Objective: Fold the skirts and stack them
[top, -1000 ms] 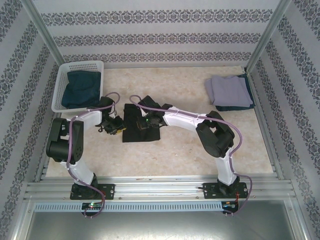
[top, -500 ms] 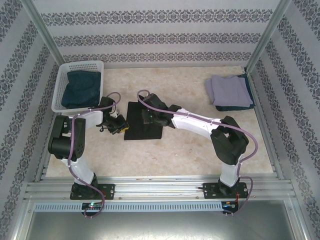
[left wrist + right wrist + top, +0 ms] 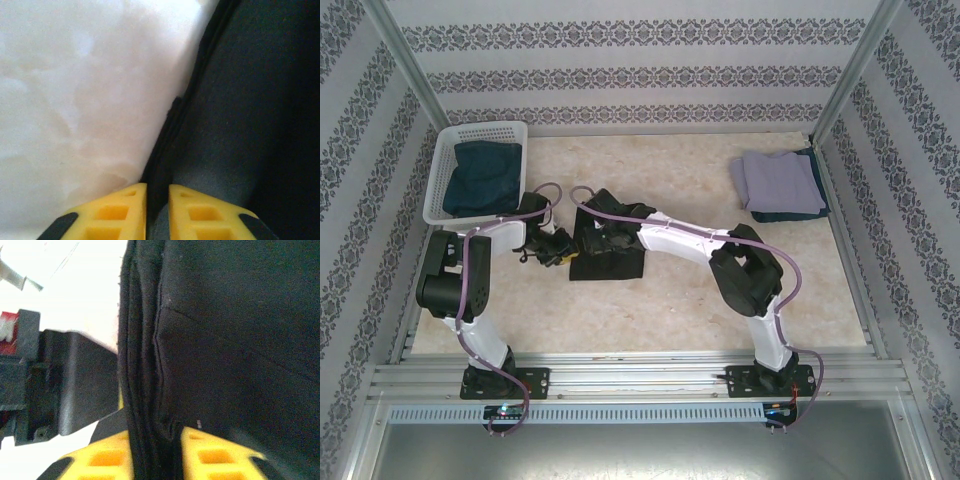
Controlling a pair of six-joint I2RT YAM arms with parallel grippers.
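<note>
Top external view: a small black cloth skirt [image 3: 612,265] lies as a flat dark rectangle on the pale marbled worktop [image 3: 670,310], left of centre. Both arms bend in over its left edge, their tools just beside each other.

Left tool [image 3: 157,187], wrist view: the yellow fingers are nearly together. The skirt's seamed edge runs into the narrow gap between them, which is not yet a pinch on that edge.

Right tool [image 3: 155,432], wrist view: the yellow fingers stand part-way apart with several stacked layers of the same black cloth between them. Whether they press on the cloth or sit loose about it, I cannot tell.

Elsewhere: a folded pale lavender-grey cloth skirt [image 3: 775,180] lies at the far right, on top of a dark blue denim skirt [image 3: 795,213] whose edge shows beneath. A second dark blue denim skirt [image 3: 480,178] sits crumpled in the white plastic lattice basket [image 3: 438,175] at the far left.

Judgement: the step in hand is folding the black skirt, and the layered edge suggests at least one fold is made. With two skirts stacked, one being folded and one waiting in the basket, the task looks roughly half done.

Next move calls for folding the black skirt further. It then goes across to the right-hand stack, set square on the lavender-grey piece.

Writing: no brand, label or lettering is legible. The walls show repeating dark floral bands.
</note>
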